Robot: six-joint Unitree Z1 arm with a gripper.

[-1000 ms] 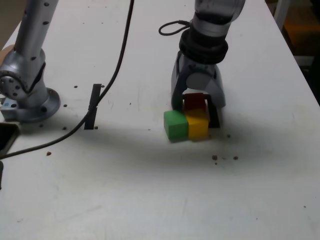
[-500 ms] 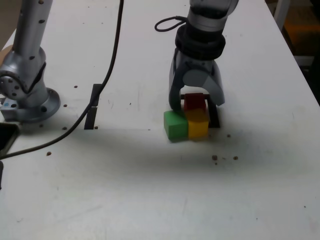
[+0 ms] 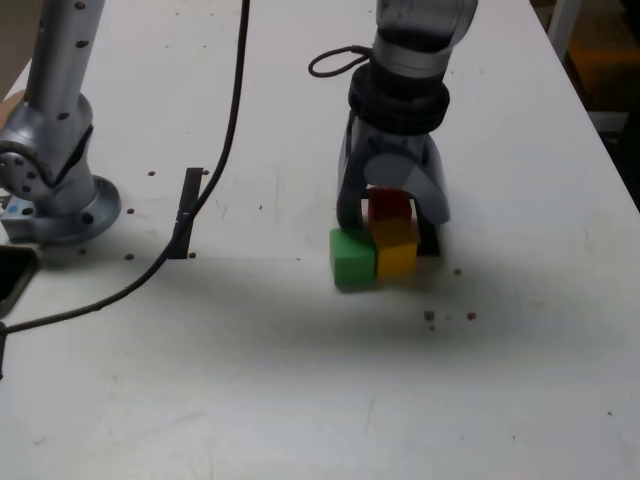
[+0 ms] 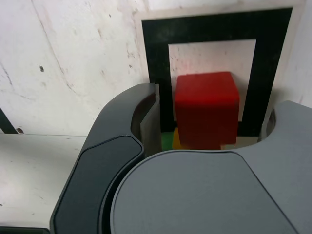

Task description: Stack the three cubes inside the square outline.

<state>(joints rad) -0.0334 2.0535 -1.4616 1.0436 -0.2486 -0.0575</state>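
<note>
- Honestly, I see my tool [image 3: 392, 205] spread wide, straddling the red cube [image 3: 389, 205] behind the yellow cube [image 3: 396, 253], gripping nothing.
- Lifting carelessly could bump red; the green cube [image 3: 352, 259] waits at yellow's nine o'clock.

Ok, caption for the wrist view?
Open tool straddling the small red cube over the black tape square outline.

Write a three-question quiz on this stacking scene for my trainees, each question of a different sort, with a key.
1. True or false: the gripper is clamped on the green cube.
2. Which cube sits on the yellow cube? A green, B red, C none.
3. Fill in: the green cube touches the yellow cube on the exterior view's ____ side.

Key: 1 false, open jaws straddle the red cube; 2 C; 3 left.
</note>
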